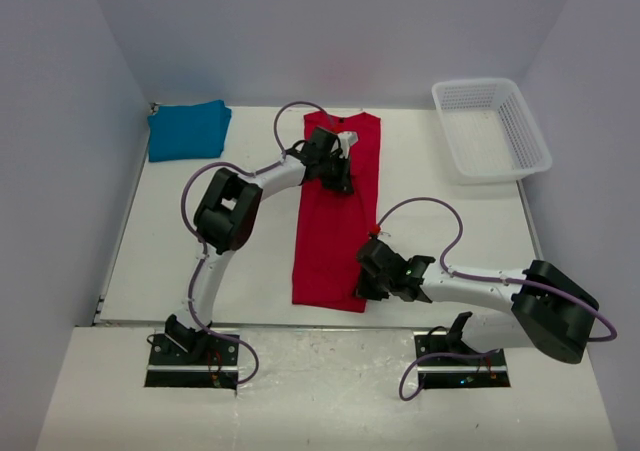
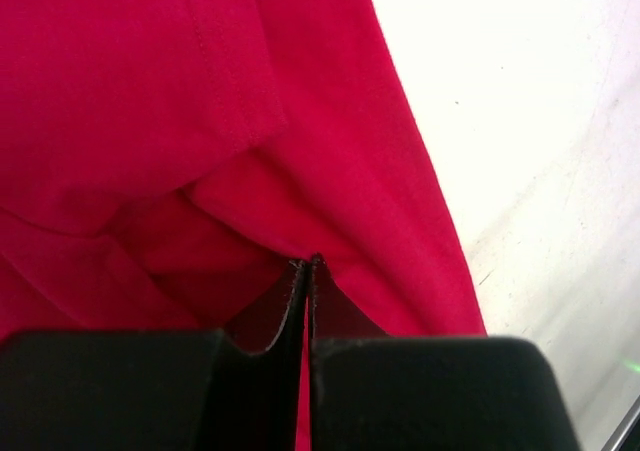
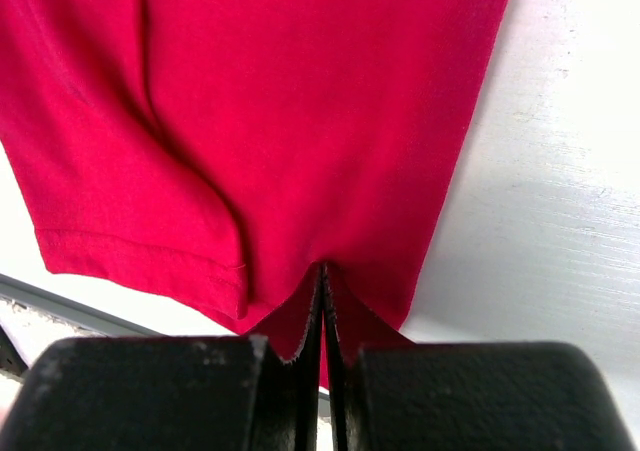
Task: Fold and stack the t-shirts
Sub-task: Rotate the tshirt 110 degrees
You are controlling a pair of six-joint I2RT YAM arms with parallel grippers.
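The red t-shirt (image 1: 335,221) lay as a long strip in the middle of the table (image 1: 460,221). The left claw (image 1: 342,182) pinched its middle and the right claw (image 1: 366,281) pinched its bottom edge, likely to fold it. The blue t-shirt (image 1: 188,129) sat folded far left.

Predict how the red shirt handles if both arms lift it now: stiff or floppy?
Likely floppy: the red t-shirt bunches into soft wrinkles at the left gripper. It would probably sag between the two pinches, since the right gripper grips only thin edge cloth.

white arms (image 1: 470,289) — black joints (image 1: 228,209), purple cables (image 1: 440,206)
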